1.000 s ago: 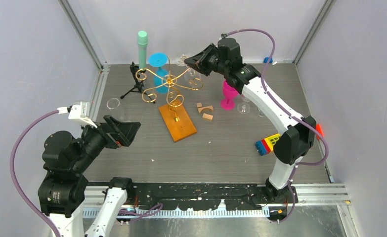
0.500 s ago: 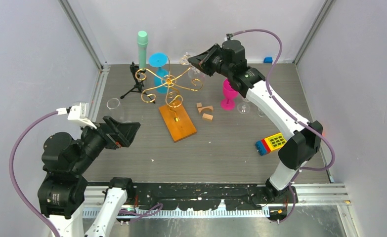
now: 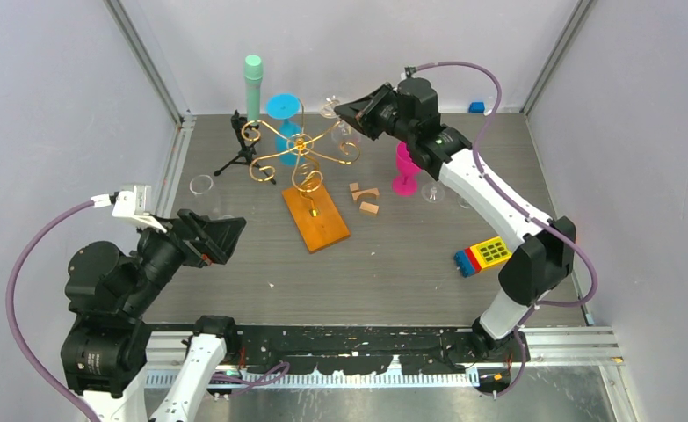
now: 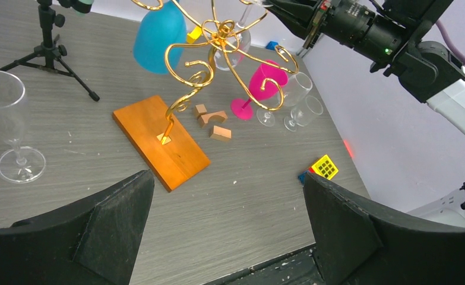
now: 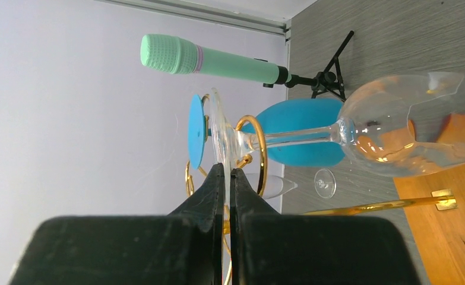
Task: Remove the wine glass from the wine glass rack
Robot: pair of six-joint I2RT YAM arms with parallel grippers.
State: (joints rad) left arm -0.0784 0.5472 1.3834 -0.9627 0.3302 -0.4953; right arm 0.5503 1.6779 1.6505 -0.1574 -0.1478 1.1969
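Your right gripper point(image 5: 228, 172), pinching the glass point(image 5: 390, 133) foot upper centre, has barely shifted, so the stem stays in the rack point(image 4: 220, 40) loop; left gripper point(image 4: 227, 199) gapes.

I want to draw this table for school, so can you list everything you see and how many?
wine glass rack: one, gold wire on orange-brown base, table middle.
hanging clear glass: one, see-through, upside down on rack.
blue glass: one, blue, also hanging there.
pink glass: one, pink, standing right of rack.
standing clear glasses: three, see-through, one left, two by pink glass.
wooden blocks: three, tan, beside base.
microphone: one, mint green, on black tripod, back left.
toy block: one, yellow-red-blue, right side.
left gripper: one, black, open, near left.
right gripper: one, black, shut on hanging clear glass's foot.
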